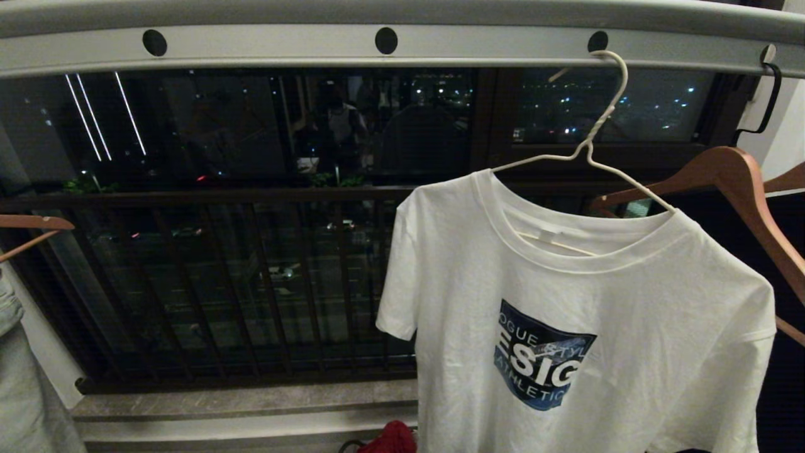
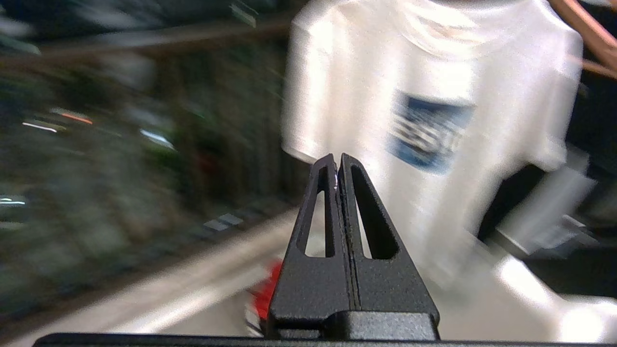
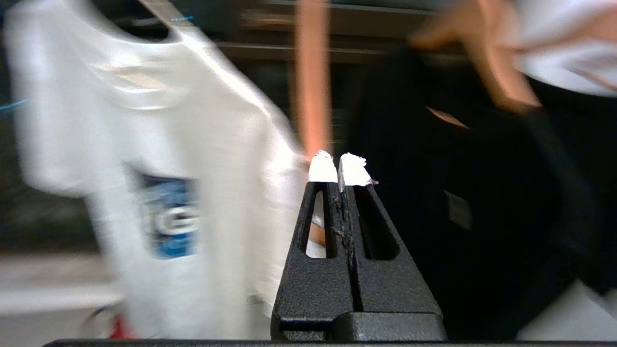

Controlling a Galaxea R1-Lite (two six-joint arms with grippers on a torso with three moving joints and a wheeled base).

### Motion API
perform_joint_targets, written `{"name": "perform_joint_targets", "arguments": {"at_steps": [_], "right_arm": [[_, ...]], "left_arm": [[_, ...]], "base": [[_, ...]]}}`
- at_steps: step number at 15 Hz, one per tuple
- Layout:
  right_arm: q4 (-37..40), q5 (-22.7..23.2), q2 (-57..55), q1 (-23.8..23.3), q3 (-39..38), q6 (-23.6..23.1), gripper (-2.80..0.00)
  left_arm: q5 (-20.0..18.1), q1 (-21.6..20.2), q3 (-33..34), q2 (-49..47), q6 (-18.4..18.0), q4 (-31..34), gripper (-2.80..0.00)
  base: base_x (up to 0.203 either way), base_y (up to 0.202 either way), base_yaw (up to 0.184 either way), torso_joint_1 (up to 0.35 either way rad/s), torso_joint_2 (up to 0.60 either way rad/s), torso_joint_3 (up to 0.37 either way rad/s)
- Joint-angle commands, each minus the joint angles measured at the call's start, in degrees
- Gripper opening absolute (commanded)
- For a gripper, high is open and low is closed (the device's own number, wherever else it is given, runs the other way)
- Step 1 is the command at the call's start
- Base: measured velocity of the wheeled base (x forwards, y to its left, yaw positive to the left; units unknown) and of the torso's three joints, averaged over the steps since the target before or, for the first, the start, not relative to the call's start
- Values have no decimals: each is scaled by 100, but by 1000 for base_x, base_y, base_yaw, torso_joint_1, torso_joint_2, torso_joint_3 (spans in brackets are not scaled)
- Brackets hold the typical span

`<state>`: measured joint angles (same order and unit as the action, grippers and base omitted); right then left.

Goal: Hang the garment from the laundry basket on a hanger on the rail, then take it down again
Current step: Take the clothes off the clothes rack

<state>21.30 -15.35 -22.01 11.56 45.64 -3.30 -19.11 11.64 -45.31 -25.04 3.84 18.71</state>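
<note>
The white garment (image 1: pixel 585 327), with its blue shield print, hangs on the white wire hanger (image 1: pixel 591 148). The hanger's hook sits in a round hole in the pale grey rail (image 1: pixel 377 47) at the right. Neither arm shows in the head view. My left gripper (image 2: pixel 336 159) is shut and empty, held off in front of the garment (image 2: pixel 434 111) near its sleeve. With white-tipped fingers pressed together on nothing, my right gripper (image 3: pixel 339 161) is shut too, clear of the garment (image 3: pixel 159 159). The laundry basket is out of view.
Brown wooden hangers (image 1: pixel 729 182) hang at the right of the rail, one carrying a black garment (image 3: pixel 472 193). Another wooden hanger (image 1: pixel 34 228) with pale clothing is at the far left. Dark balcony bars (image 1: pixel 220 283) stand behind. A red cloth (image 1: pixel 390 439) lies below.
</note>
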Motion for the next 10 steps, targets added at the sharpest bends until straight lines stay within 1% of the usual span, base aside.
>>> {"name": "perform_joint_targets", "arguments": {"at_steps": [1,3,4,5,6,7,8,10], "right_arm": [[430,-464,298,-114,160,-4,-280],[710,-524,319,-493,275,-24,-280],[822,-537,401,-584,280,-22,-280],[950,-536,462,-608,271,-25,-280],[1284,-549,604,-631,224,-11,-280],[1392,-568,624,-661,99,76,-280],[1400,-570,627,-670,-68,235,-280],[1236,-562,620,-668,-460,284,-280]], "left_arm": [[-153,-670,229,846,-12,25,-280],[-156,-707,449,878,-6,27,-280],[-126,-707,566,878,-13,27,-280],[-107,-707,632,878,-2,30,-280],[-59,-723,640,884,10,52,-280],[-84,-848,627,899,3,50,-280],[-149,-999,588,887,8,33,-280],[-198,-1026,367,629,19,42,-280]], "base": [[0,0,0,0,0,0],[0,0,0,0,0,0],[0,0,0,0,0,0],[0,0,0,0,0,0],[0,0,0,0,0,0],[0,0,0,0,0,0],[0,0,0,0,0,0],[0,0,0,0,0,0]]}}
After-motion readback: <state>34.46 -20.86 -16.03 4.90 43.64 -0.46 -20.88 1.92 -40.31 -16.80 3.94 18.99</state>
